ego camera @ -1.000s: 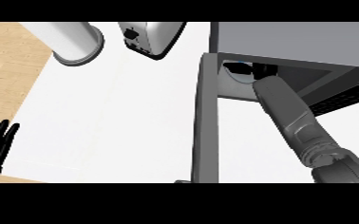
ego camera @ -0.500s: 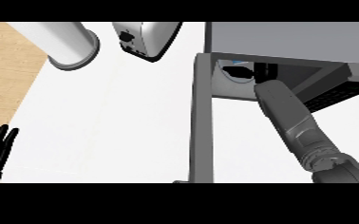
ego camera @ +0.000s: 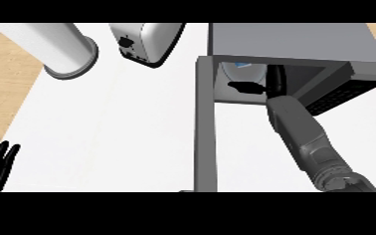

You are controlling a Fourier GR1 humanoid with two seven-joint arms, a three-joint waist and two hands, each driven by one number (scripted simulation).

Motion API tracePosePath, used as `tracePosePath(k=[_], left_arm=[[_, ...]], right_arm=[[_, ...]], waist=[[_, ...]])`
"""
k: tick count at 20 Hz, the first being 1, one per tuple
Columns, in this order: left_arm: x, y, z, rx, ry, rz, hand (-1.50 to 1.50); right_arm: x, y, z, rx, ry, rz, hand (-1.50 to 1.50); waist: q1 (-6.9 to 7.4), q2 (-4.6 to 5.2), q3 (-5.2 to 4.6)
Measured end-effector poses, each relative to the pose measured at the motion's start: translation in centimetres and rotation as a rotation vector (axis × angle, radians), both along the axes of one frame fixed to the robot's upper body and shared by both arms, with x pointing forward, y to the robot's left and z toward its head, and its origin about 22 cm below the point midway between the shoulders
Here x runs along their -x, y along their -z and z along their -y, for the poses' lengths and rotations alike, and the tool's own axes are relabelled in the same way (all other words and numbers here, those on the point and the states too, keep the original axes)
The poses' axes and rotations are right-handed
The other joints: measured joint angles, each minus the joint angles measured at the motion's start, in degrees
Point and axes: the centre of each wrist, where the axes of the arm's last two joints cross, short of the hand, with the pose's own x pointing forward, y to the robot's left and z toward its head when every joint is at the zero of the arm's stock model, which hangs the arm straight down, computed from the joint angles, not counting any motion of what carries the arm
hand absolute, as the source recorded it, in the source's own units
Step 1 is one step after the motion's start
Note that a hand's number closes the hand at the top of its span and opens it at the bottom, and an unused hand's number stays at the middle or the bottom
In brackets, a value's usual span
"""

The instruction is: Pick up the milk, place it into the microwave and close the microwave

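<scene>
The microwave sits on the tabletop in the upper right of the frame, a grey box seen from above with a dark panel at its right side. Its door stands wide open, showing edge-on as a long grey band running from the box's front left corner down to the lower edge. The milk is inside the cavity, toward its left: a pale bluish-white shape, only partly visible.
</scene>
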Motion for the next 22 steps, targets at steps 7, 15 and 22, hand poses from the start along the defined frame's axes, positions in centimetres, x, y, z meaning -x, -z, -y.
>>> tracePosePath(k=[7, 15, 22], left_arm=[[0.9, 0.1, 1.5, -0.005, 0.063, -0.028, -1.50], [0.9, 0.4, 3.2, 0.037, 0.208, -0.035, -1.50], [-0.3, -0.1, 5.4, 0.024, 0.322, -0.042, -1.50]], right_arm=[[2.1, 2.7, -1.1, -0.146, -0.076, -0.019, -1.50], [5.7, 6.4, -2.2, -0.327, -0.239, -0.056, -1.50], [9.4, 8.6, -1.6, -0.421, -0.311, -0.042, -1.50]], waist=[[-1.70, -0.73, -0.09], [-3.31, -1.42, -0.17], [-4.32, -1.80, -0.23]])
